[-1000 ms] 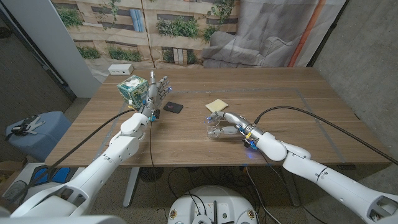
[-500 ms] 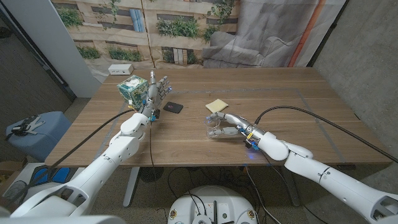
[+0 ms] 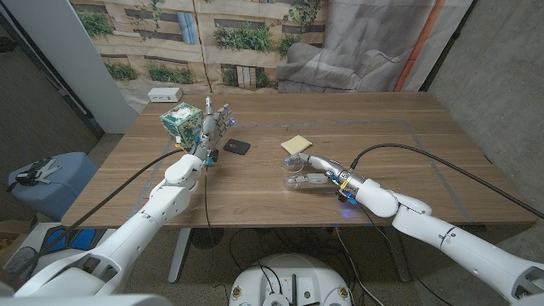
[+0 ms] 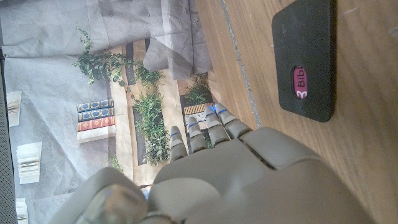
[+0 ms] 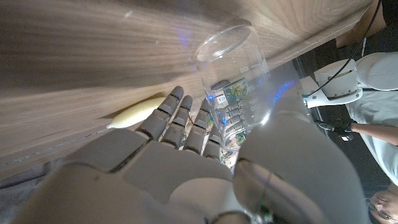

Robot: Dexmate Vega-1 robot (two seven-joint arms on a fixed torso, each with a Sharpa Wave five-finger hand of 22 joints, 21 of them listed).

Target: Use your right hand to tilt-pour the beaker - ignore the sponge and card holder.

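**Right hand opening around beaker, mid-table**

Right hand [image 3: 316,172] fingers opening around clear beaker [image 3: 293,173], not gripping it; beaker sits near table [image 3: 425,144] centre, just in front of yellow sponge [image 3: 296,144]. Left hand [image 3: 214,126] raised, fingers spread, holding nothing, beside black card holder [image 3: 238,146]. Bare wood toward far and right edges.

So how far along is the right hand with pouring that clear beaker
Reaching looks done: the right hand is around the clear glass beaker, with the fingers along its wall in the right wrist view. The beaker looks upright on the wooden table, so the tilt-pour itself is left. The yellow sponge and black card holder lie untouched; the left hand holds nothing.
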